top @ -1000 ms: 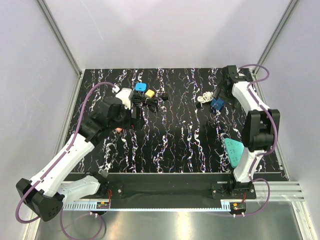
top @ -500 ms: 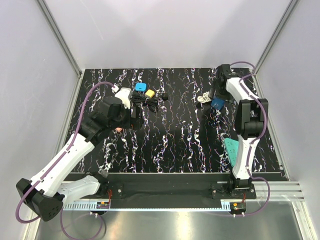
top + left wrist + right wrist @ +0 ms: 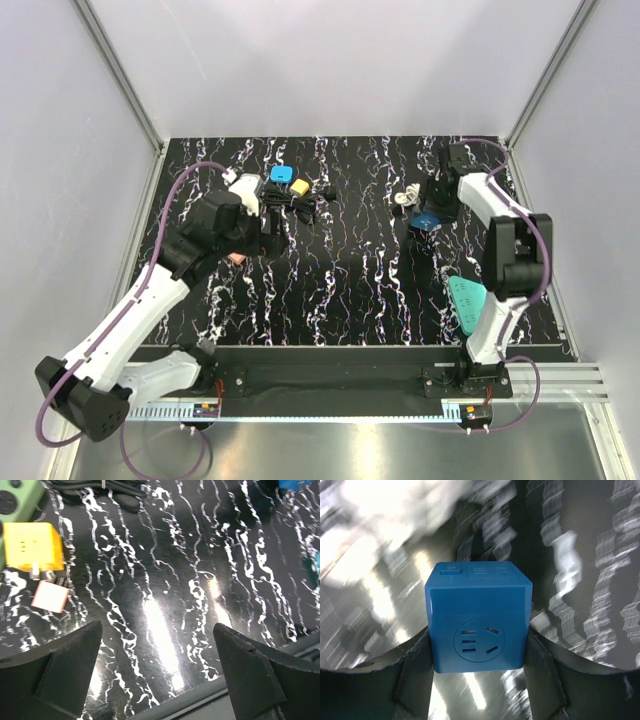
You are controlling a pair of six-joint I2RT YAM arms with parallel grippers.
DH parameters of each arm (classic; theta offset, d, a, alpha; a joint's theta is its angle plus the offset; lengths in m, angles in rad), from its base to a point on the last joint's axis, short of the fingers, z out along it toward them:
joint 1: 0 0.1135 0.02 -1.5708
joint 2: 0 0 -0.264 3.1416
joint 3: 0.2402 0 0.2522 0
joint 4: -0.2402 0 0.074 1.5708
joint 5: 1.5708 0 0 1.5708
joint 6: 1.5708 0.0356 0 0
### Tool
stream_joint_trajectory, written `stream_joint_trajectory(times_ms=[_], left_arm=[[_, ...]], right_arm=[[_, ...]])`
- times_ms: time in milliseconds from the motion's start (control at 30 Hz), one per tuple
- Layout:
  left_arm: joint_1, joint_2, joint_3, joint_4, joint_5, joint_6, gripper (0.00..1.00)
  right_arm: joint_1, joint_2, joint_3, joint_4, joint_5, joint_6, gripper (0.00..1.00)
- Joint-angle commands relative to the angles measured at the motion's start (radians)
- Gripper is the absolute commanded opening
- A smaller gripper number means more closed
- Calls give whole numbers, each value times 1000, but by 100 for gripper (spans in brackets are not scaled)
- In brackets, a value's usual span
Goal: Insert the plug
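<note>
Black tabletop (image 3: 350, 290) veined with white fills the floor of your cell, with pale walls and aluminium posts around it.

Your right gripper (image 3: 431, 208) is at the far right of the table. Its fingers (image 3: 417, 672) press against both sides of the blue socket cube (image 3: 479, 625), so it has hold of it. The face toward the wrist camera carries a round recess with five slots, three on the left and two on the right. The top has a round button and a row of small openings; any lettering there is too small to read. Whether the cube rests on the table or hangs above it, you cannot tell. A white cord bundle (image 3: 405, 196) lies just beside it, blurred in the wrist view.

Your left gripper (image 3: 157, 650) stands wide open with nothing between its fingers, over bare table. Near it sit a yellow cube (image 3: 34, 545) with three small dots on one face, a small pale square piece (image 3: 50, 596), a green block (image 3: 15, 502) and black cables (image 3: 100, 487). From above, a second blue cube (image 3: 281, 174) sits beside the yellow one. A teal object (image 3: 467, 300) lies near the right arm's base.
</note>
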Motion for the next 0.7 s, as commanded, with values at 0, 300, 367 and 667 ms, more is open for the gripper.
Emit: stream_joint_trajectory(times_ms=[0, 300, 367, 667], left_arm=[[42, 21, 12, 71, 145, -14, 98], [186, 116, 23, 232, 723, -171, 88], [186, 121, 23, 300, 778, -209, 88], [131, 54, -110, 787, 962, -435, 95]], right_arm=[[56, -233, -119, 121, -338, 6, 35], [228, -661, -425, 540, -930, 130, 37], [235, -742, -492, 679, -1033, 211, 38], [284, -844, -627, 1167, -1194, 512, 38]])
